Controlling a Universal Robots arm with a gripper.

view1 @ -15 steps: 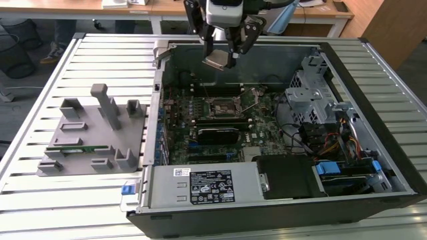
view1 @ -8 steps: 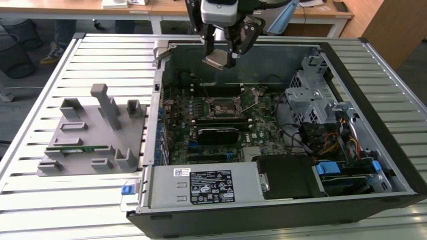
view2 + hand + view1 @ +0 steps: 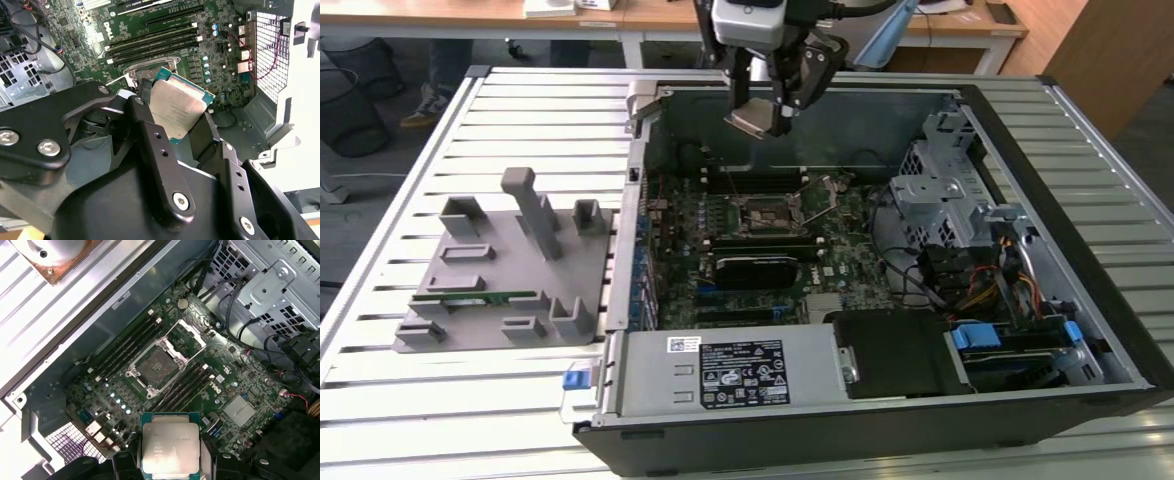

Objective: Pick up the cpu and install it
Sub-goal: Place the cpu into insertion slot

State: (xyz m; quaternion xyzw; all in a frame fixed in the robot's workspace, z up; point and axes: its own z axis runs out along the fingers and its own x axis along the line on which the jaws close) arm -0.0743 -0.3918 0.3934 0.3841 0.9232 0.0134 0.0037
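Observation:
My gripper (image 3: 767, 112) hangs above the far part of the open computer case (image 3: 1107, 300), shut on the cpu (image 3: 754, 121), a flat silvery square chip with a pale green edge. In the second wrist view the cpu (image 3: 176, 106) sits tilted between the two black fingers (image 3: 150, 135). In the first wrist view the cpu (image 3: 170, 447) lies flat in the foreground, and the open metal-framed socket (image 3: 156, 367) shows on the motherboard below and beyond it. In the exterior view that socket (image 3: 766, 212) lies nearer the camera than the gripper, with its lever raised.
A grey fixture block (image 3: 507, 270) with a green memory stick (image 3: 474, 297) stands on the slatted table at the exterior view's left. Inside the case are a black cooler (image 3: 754, 270), a drive cage (image 3: 947, 190), cables (image 3: 987, 285) and the power supply (image 3: 734, 372).

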